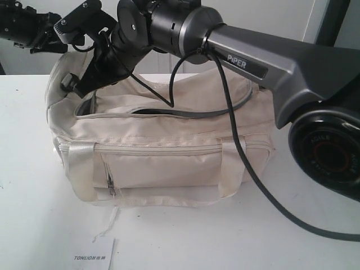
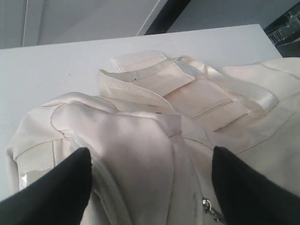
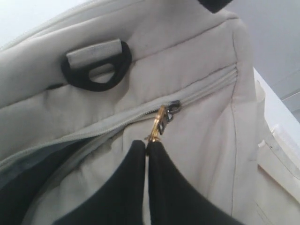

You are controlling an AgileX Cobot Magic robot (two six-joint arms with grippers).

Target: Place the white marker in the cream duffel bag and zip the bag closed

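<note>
While right gripper (image 3: 146, 143) clamps zipper pull (image 3: 161, 120), left gripper (image 2: 150, 151) spread over cream duffel bag (image 1: 169, 164).

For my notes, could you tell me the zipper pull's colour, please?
Gold; the zipper pull shows best in the right wrist view.

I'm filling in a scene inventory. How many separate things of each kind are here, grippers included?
Bag: 1
Card: 1
Grippers: 2 (left gripper open; right gripper shut on the bag's zip pull)
Total: 4
</note>
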